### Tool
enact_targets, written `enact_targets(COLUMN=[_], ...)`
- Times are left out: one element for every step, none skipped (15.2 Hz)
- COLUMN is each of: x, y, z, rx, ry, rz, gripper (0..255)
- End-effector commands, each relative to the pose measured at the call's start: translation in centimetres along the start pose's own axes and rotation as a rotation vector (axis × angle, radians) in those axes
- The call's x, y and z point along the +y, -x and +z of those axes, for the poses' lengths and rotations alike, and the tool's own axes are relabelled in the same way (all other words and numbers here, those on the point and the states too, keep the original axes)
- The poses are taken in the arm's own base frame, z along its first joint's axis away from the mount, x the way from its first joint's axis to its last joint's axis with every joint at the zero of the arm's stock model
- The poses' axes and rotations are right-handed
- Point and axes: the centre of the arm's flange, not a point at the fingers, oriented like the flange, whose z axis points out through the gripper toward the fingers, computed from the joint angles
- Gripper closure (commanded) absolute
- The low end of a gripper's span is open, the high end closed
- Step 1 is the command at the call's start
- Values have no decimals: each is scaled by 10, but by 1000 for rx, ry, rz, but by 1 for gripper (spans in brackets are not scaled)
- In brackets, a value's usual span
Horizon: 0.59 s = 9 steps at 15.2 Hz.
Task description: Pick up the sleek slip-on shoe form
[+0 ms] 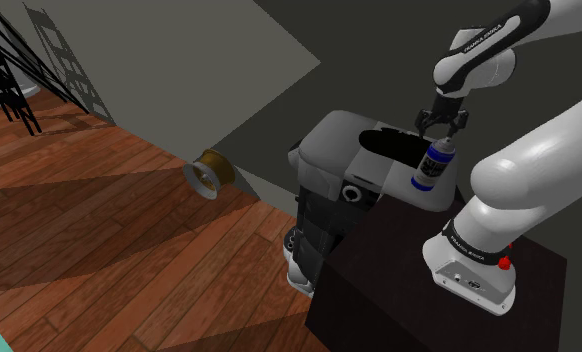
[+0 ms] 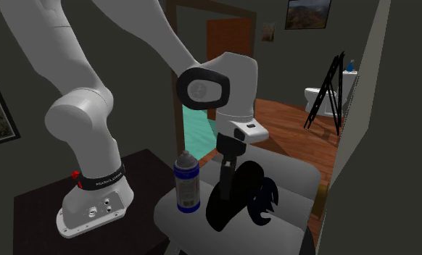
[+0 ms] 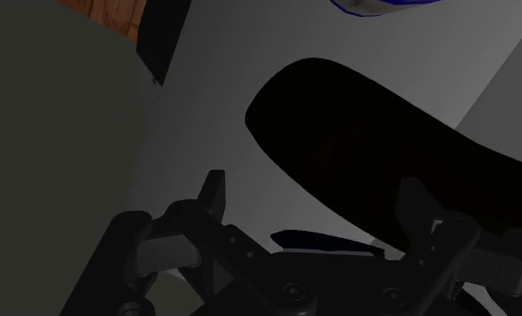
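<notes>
Close exterior views, common stand (image 1: 389, 275)

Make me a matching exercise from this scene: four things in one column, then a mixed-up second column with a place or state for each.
Things:
1 shoe form
2 spray can
3 gripper
4 gold-coloured round object

Places or states:
A on the wooden floor, by the wall
B open, close to the shoe form
C upright, with a blue label
D plain black, lying on the grey surface

Pairs: 1-D, 2-C, 3-B, 4-A
</notes>
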Motion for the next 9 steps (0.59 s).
enact_targets(x=[0,-1,-1,-2,-3,-3,-3,-3,-3], y=[0,0,0,0,-1,-1,-1,-1,-1], z=[9,15,20,25,33,33,33,33,33], rx=[0,0,0,0,0,0,0,0,0], ry=[0,0,0,0,0,0,0,0,0], rz=[5,5,5,5,5,5,5,5,5], gripper=[0,0,0,0,0,0,0,255,255])
